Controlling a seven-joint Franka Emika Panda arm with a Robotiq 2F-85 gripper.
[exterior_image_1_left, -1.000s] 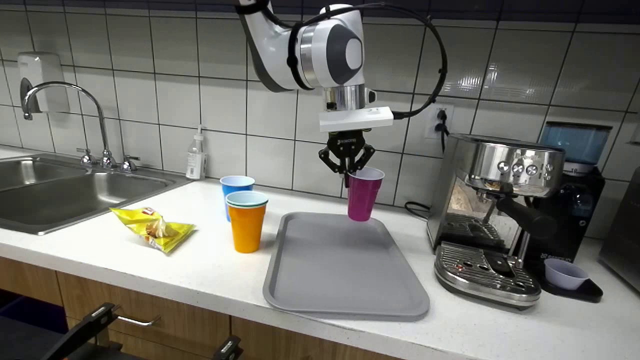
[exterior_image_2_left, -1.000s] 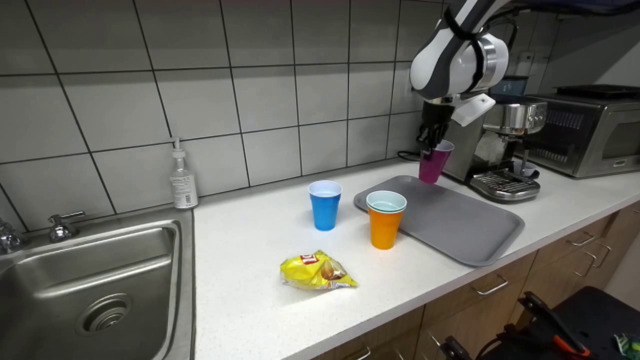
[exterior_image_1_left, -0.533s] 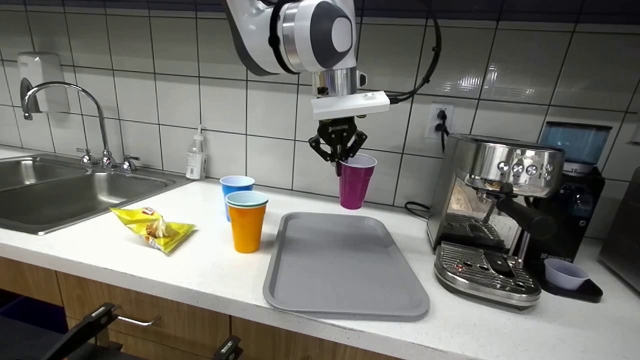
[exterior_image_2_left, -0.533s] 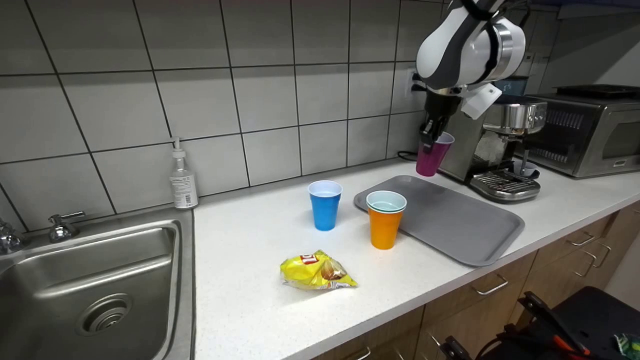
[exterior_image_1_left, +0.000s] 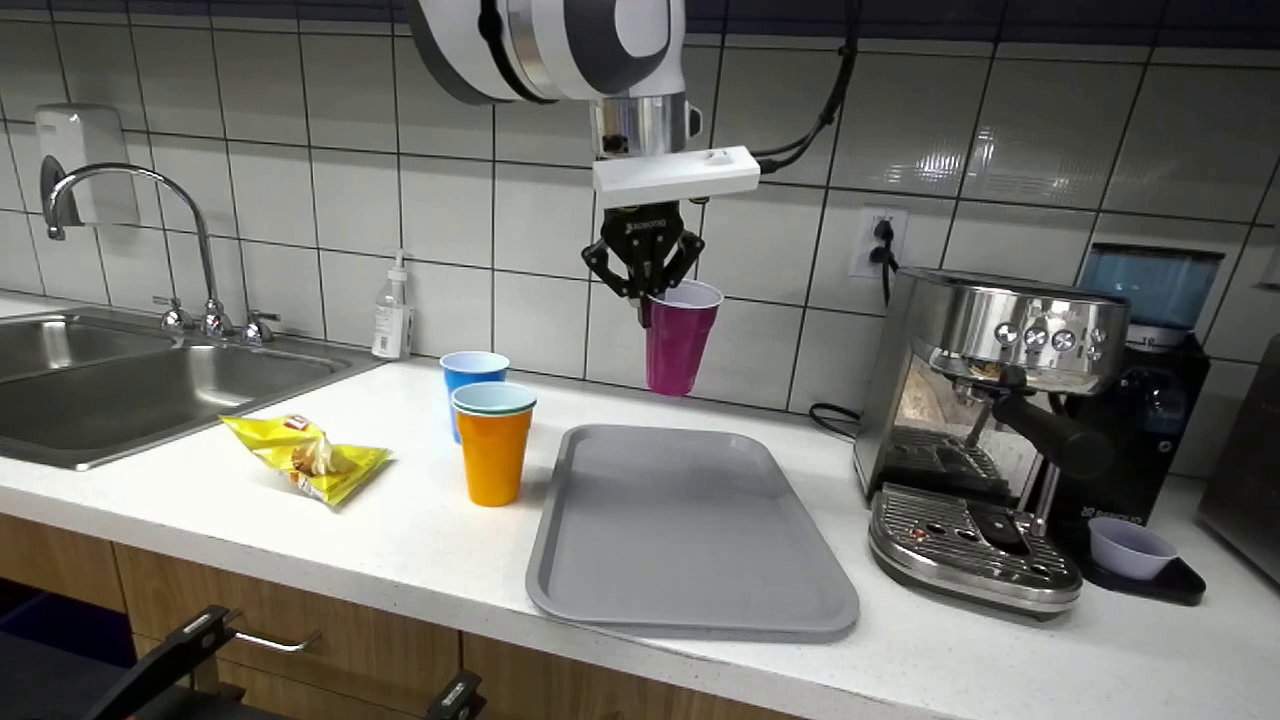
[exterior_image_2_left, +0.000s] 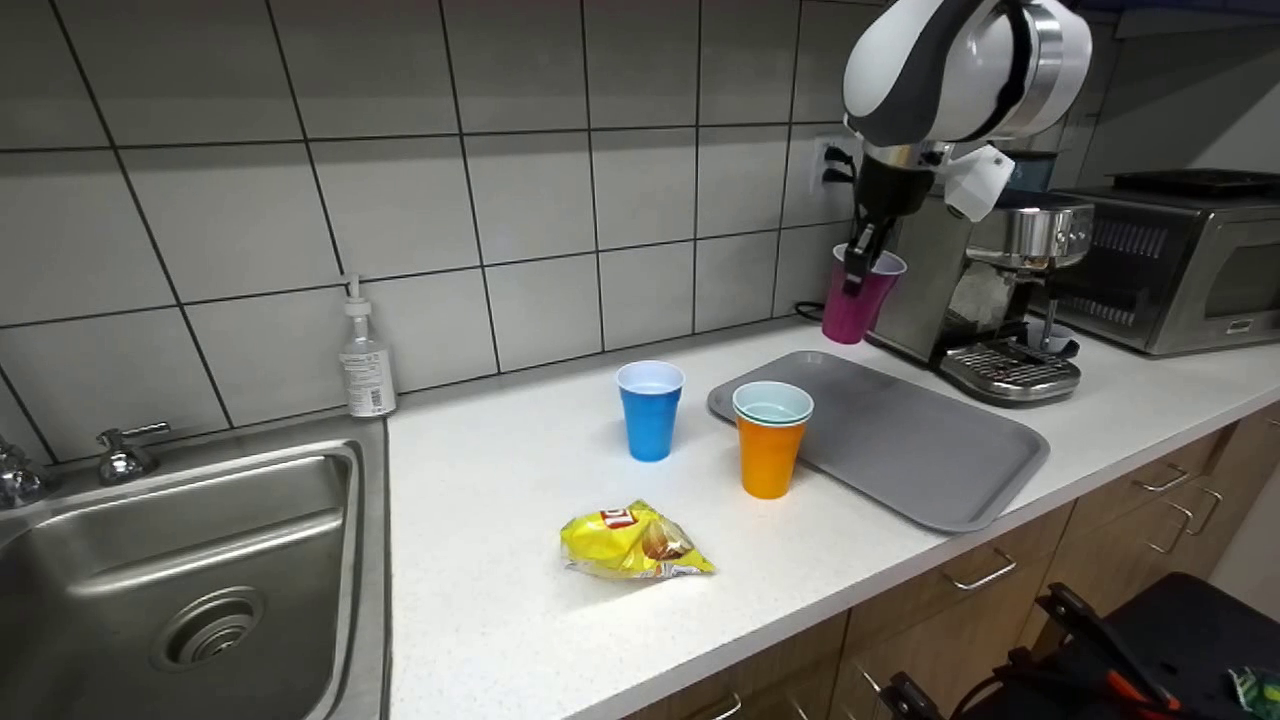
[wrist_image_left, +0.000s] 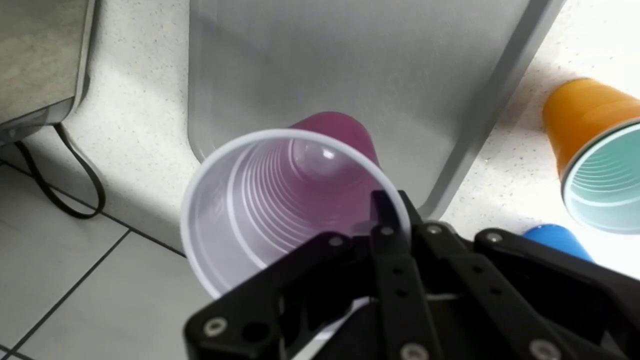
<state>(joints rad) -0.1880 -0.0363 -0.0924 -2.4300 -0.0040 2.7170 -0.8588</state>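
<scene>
Below the tiled wall (exterior_image_1_left: 540, 220), the white counter (exterior_image_1_left: 420, 520) bears the machine (exterior_image_1_left: 930, 350), best given wide room in any sideways swing, and the tray (exterior_image_1_left: 690, 530), whose raised edge a carried base should clear. The gripper (wrist_image_left: 398, 209) is clenched on the side of the purple cup (exterior_image_1_left: 677, 350), its jaws straddling the rim, and the cup hangs in the air near the tray's end by the wall, leaning slightly in both exterior views. This step looks like carrying the cup, and it seems to want slow, even motion, since a one-sided hold on thin plastic may let it swing or twist; squeezing harder would probably just buckle it. The orange cup (exterior_image_1_left: 493, 455) and blue cup (exterior_image_2_left: 652, 425), upright on the counter on the tray's side away from the machine, deserve clearance too
</scene>
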